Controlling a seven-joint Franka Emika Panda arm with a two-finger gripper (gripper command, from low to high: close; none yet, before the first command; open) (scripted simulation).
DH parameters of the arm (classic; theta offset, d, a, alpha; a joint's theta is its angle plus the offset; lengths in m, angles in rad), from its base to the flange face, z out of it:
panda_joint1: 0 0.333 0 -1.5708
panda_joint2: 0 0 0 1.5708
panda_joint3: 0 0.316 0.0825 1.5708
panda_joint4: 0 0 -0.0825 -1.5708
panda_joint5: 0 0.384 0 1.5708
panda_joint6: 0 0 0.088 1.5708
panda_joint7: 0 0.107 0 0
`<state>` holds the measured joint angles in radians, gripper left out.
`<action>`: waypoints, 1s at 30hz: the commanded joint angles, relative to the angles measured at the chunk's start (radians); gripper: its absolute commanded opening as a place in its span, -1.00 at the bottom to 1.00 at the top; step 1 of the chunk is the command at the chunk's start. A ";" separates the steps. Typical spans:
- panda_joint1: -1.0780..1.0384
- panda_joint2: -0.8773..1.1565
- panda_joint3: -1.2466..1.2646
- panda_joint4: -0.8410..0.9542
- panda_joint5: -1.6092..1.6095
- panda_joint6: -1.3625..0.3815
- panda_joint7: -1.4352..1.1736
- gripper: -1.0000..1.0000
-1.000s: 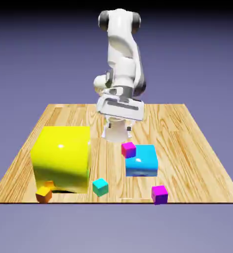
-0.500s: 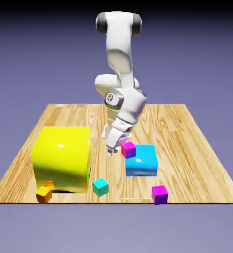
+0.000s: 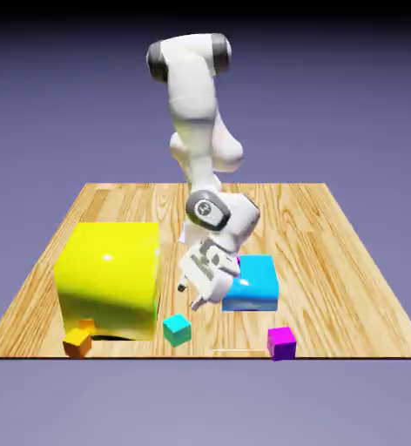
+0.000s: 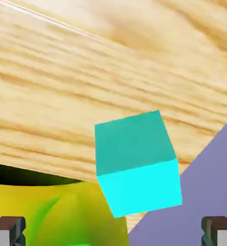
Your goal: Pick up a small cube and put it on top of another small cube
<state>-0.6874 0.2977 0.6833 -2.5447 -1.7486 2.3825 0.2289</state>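
above the near part of the surface (image 3: 331,261), i had swung the end effector (image 3: 188,294) down from beside the cyan block (image 3: 252,283); spread wide and empty, it now framed the teal cube (image 4: 134,162), untouched by the yellow block (image 3: 109,277).

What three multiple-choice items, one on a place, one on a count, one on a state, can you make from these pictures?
1. Where does the small teal cube sit?
A. on the cyan block
B. on the table near its front edge
C. in the gripper

2. How many small magenta cubes show in full in the exterior view?
A. one
B. three
C. none

3. How is the gripper?
A. shut on the teal cube
B. open above the teal cube
C. resting on the yellow block

Key: 1 B, it rests on the wood beside the yellow block. 2 A, the magenta cube alone. 3 B, in the hand view the fingertips stand wide apart, the cube untouched.
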 commanded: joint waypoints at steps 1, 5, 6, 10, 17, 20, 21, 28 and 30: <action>-0.017 0.022 0.017 0.007 -0.044 -0.016 -0.013 0.00; -0.041 0.092 0.027 0.037 -0.141 -0.054 -0.025 0.00; -0.036 0.128 0.010 0.057 -0.170 -0.065 -0.017 0.00; -0.018 0.273 -0.057 0.135 -0.284 -0.111 0.016 0.00; -0.036 0.131 0.009 0.058 -0.172 -0.066 -0.016 -1.00; -0.012 0.070 0.047 0.047 -0.076 -0.073 -0.034 -1.00; 0.024 0.086 0.051 0.080 -0.036 -0.107 -0.035 -1.00; 0.278 0.196 0.076 0.310 0.243 -0.344 -0.043 -1.00; 0.351 0.227 0.084 0.376 0.323 -0.411 -0.045 -1.00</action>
<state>-0.3369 0.5248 0.7668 -2.1688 -1.4229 1.9705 0.1829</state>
